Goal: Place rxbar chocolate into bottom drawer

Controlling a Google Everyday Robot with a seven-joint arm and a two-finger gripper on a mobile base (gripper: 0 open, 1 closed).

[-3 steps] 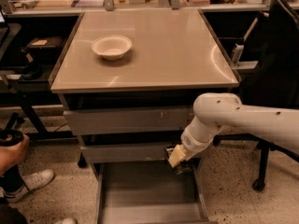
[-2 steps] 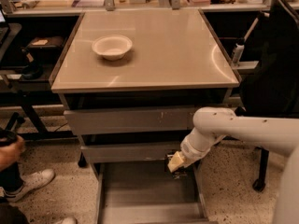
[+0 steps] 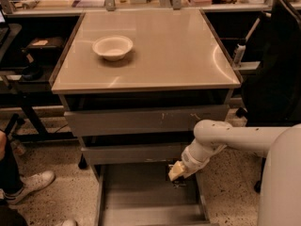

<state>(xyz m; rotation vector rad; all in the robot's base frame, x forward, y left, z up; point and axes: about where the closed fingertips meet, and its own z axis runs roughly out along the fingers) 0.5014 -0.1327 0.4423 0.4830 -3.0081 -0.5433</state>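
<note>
The bottom drawer [image 3: 141, 194] is pulled out towards me, a shallow grey tray below two wider closed drawers [image 3: 146, 121]. My gripper [image 3: 176, 172], with pale yellowish tips, hangs low over the drawer's back right part, just in front of the middle drawer's front. A small dark shape [image 3: 178, 183] right at the tips moves along with my gripper. I cannot tell whether it is the rxbar chocolate. No black-wrapped bar shows clearly anywhere else.
A white bowl [image 3: 113, 47] stands on the tan tabletop [image 3: 178, 55] at the back left. A black chair [image 3: 275, 65] is at the right. A person's leg and white shoe [image 3: 28, 185] are at the left on the speckled floor.
My gripper has stayed over the drawer's back right part and shifted lower. My arm now fills more of the lower right of the view.
</note>
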